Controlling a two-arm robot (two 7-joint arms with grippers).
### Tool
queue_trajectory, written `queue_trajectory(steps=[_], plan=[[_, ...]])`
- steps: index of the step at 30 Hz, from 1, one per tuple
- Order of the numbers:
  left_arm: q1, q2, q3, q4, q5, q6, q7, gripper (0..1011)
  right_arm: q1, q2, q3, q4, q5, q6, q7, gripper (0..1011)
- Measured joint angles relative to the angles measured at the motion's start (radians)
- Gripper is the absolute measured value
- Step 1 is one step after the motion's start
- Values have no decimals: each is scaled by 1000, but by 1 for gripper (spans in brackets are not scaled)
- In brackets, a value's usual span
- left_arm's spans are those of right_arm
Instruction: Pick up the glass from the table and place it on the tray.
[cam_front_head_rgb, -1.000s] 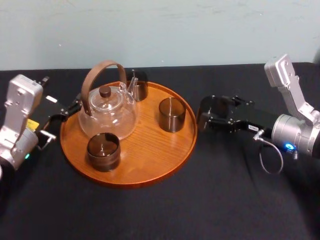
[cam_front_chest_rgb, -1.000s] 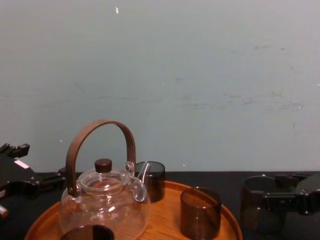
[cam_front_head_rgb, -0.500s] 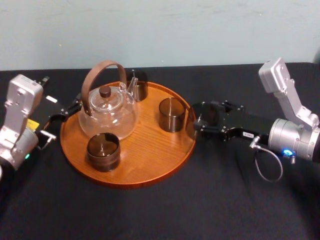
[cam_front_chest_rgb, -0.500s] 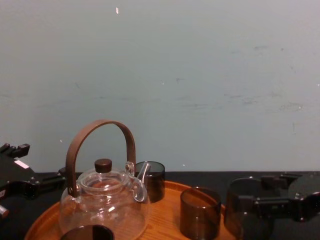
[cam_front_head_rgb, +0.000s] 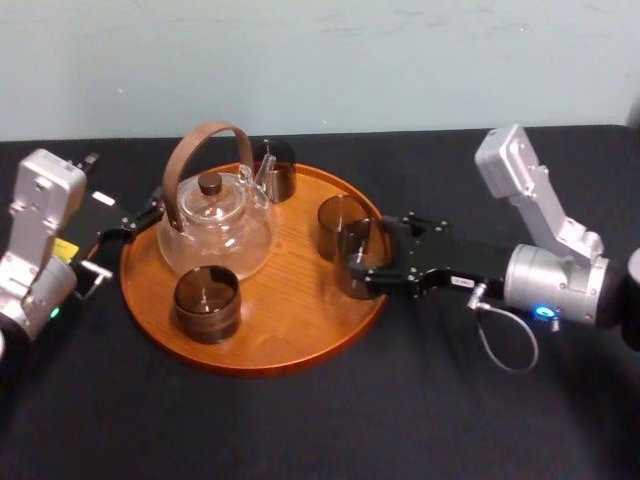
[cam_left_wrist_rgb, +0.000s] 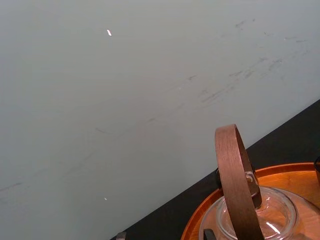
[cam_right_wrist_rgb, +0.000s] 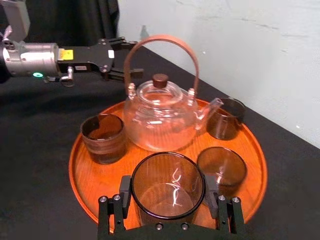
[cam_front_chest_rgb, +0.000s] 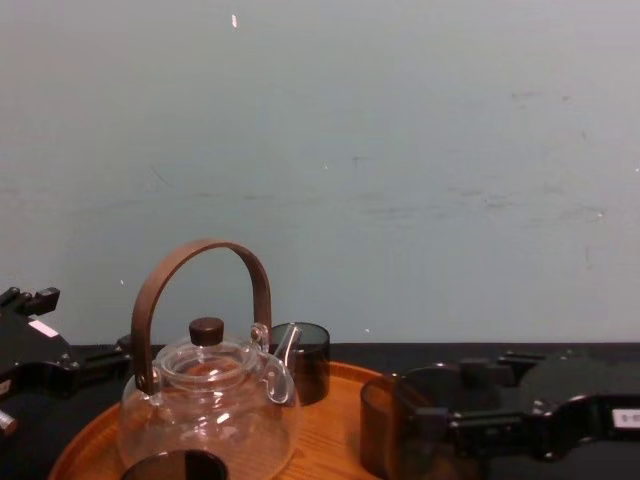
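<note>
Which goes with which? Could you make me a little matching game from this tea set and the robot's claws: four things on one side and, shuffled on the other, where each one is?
Things:
1. teapot
2. held glass
3. left gripper
4. tray

Places:
A. lies on the black table
B. between the right gripper's fingers, at the tray's right side
C. on the tray's left part, brown handle upright
D. just off the tray's left rim, idle

Pairs: 1-C, 2-B, 3-D, 4-A.

Black table (cam_front_head_rgb: 300, 430) bears the round wooden tray (cam_front_head_rgb: 290, 305)
</note>
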Motion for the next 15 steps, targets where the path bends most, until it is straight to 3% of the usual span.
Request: queue_trajectory(steps=[15], plan=[[0,0,0,0,0,0,0,1001,64,-58,-72,48,-5,0,8,898]])
